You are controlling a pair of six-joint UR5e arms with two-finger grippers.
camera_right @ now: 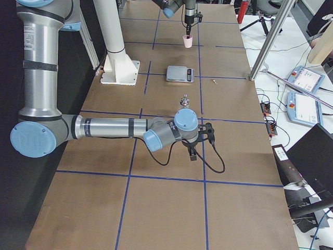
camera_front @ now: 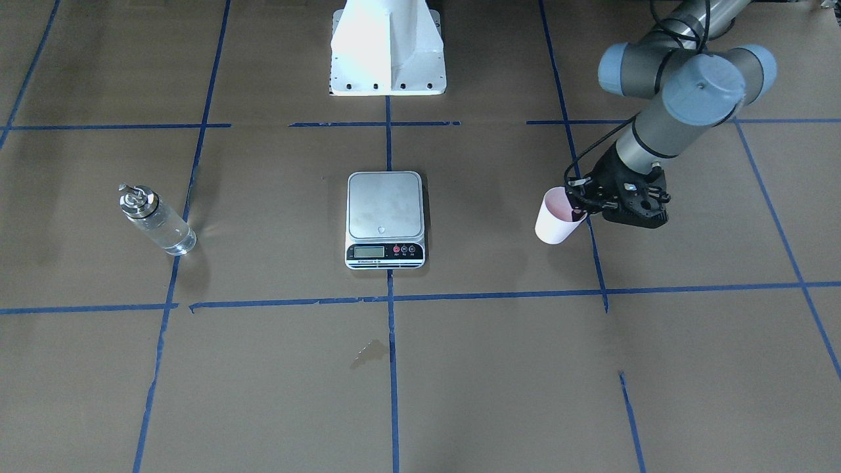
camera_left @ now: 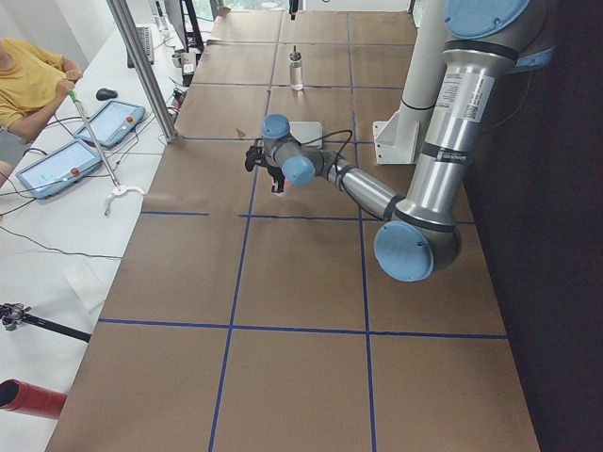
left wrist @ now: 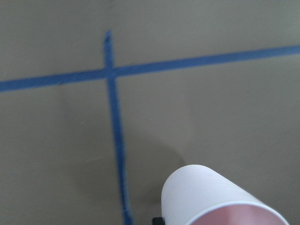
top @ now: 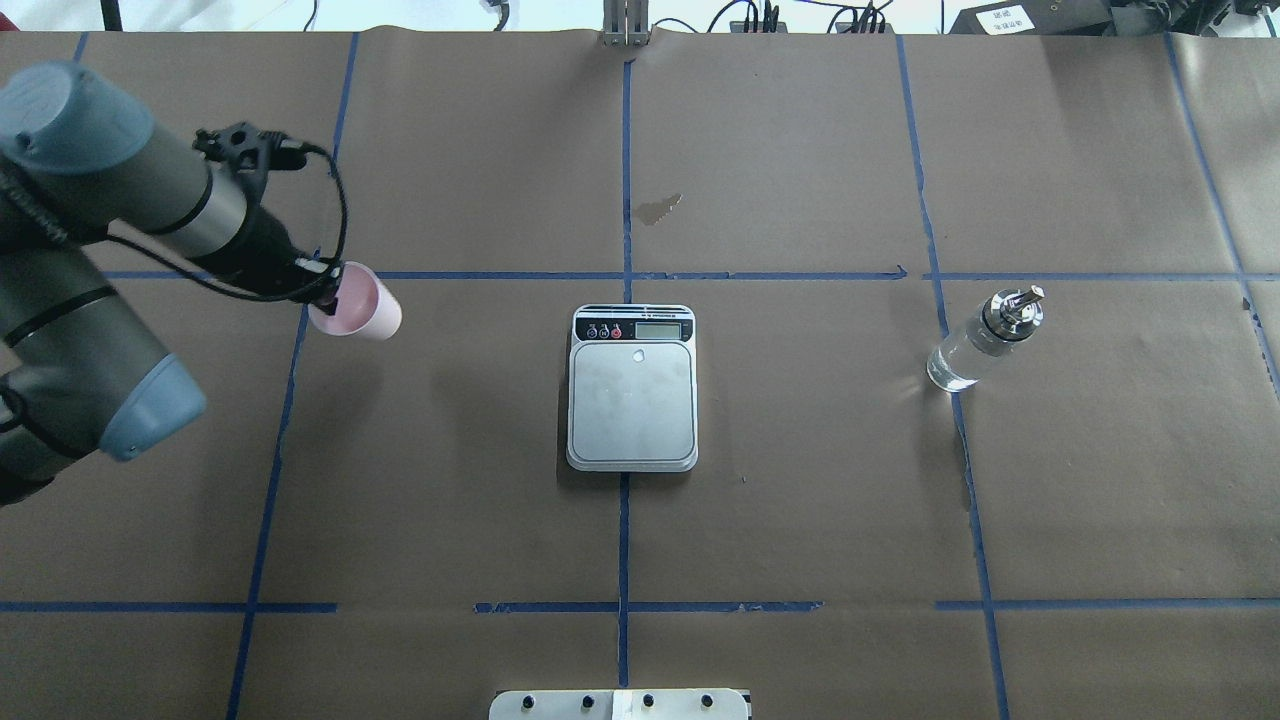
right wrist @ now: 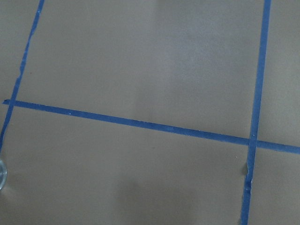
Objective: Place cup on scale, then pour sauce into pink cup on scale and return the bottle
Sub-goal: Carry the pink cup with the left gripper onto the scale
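Since the cup [camera_front: 557, 222] had to reach the scale before any pouring, I had the left gripper [camera_front: 577, 209] clamped on its rim, one finger seemingly inside the pink mouth and one outside. I judged that this rim grip left the base free to be set down flat on the platform. The cup was well to the robot's left of the scale [camera_front: 385, 205], beside a crossing of blue tape lines [camera_front: 594, 263]. I could not tell whether its base touched the table [camera_front: 499, 368] (the left wrist camera showed a soft shadow under it, which hinted at a lift). It looked whitish outside and pink inside, tapered, without a handle, and apparently empty.

The scale sat mid-table with its steel platform bare. The bottle [camera_front: 158, 222] stood upright well off on the robot's right, with clear sauce [camera_front: 169, 233] inside and a silver pourer on top, within the other arm's reach, I judged. The right gripper [camera_right: 193, 151] showed only in the side view, near the bottle but apart from it, and it was open.
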